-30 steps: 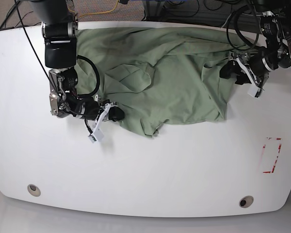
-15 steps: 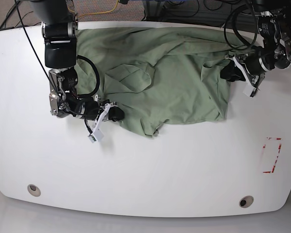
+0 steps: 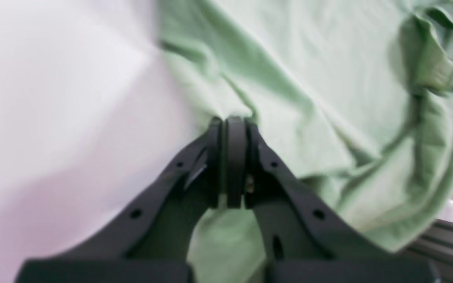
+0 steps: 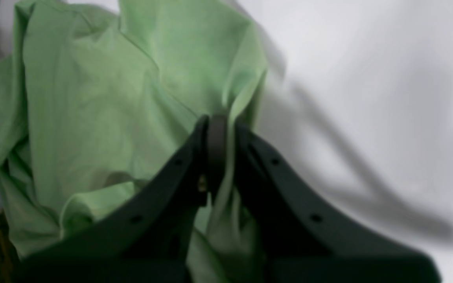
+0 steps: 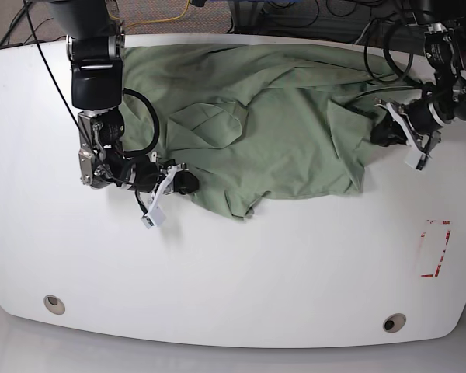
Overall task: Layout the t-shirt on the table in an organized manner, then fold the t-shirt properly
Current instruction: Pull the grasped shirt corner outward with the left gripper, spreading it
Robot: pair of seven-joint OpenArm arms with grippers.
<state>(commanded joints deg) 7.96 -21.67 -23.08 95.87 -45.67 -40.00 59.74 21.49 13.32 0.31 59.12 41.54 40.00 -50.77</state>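
1. The table (image 5: pixel 241 272) is a glossy white top with curved edges. It fills most of the base view, and its near half lies bare on the side away from both grippers.
2. The t-shirt (image 5: pixel 272 132) is pale sage-green and lies crumpled across the far half of the table, stretched between the two grippers. Its folds bunch toward the far edge. A folded flap of cloth sits in the upper middle, and a small notch shows in the near hem. No logo, label or writing can be read on the cloth in any view.
3. The right gripper (image 5: pixel 188 183) sits at the shirt's near-left edge, lying low against the table. In the right wrist view its jaws are pressed together with a ridge of green cloth pinched between them, and the rest of the shirt spreads ahead and to one side of the jaws.
4. The left gripper (image 5: pixel 382 134) is at the shirt's opposite edge. In the left wrist view its jaws are clamped on a fold of the fabric, which fans out ahead of the tips, with white tabletop to the other side.
5. A red tape rectangle (image 5: pixel 435 249) marks the table well clear of the left gripper, toward the near edge. No writing is legible on it.
6. Two round grey grommets sit near the front edge, grommet one (image 5: pixel 54 304) and grommet two (image 5: pixel 393 322).
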